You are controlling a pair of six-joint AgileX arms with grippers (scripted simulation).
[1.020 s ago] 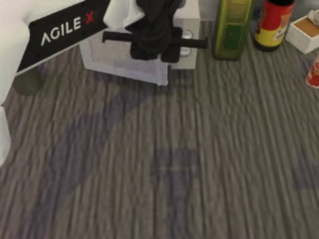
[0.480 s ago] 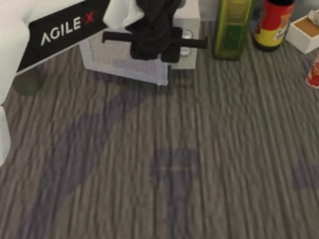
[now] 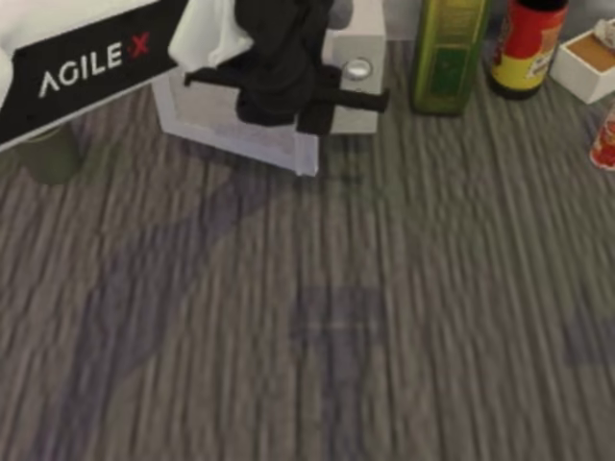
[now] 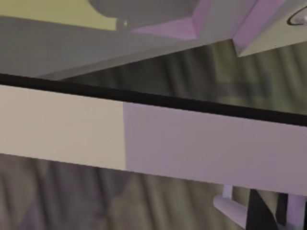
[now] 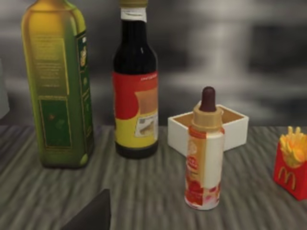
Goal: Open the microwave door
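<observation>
My left arm [image 3: 86, 62] reaches in from the top view's left edge across the back of the table [image 3: 317, 317], its black end effector [image 3: 283, 72] hanging over the front of the microwave [image 3: 357, 38]. I cannot tell how far its fingers are parted or whether they hold anything. The door [image 3: 252, 142] stands slightly ajar, its right edge swung out from the front, just below the end effector; the left wrist view shows it close up as a pale band [image 4: 192, 143]. The right end effector is out of the top view.

"AGILE X" is printed on the left arm's black panel. A fries box [image 5: 291, 163] carries a yellow M.

The table is grey, streaked woodgrain. Behind it, a blurred grey backdrop.
</observation>
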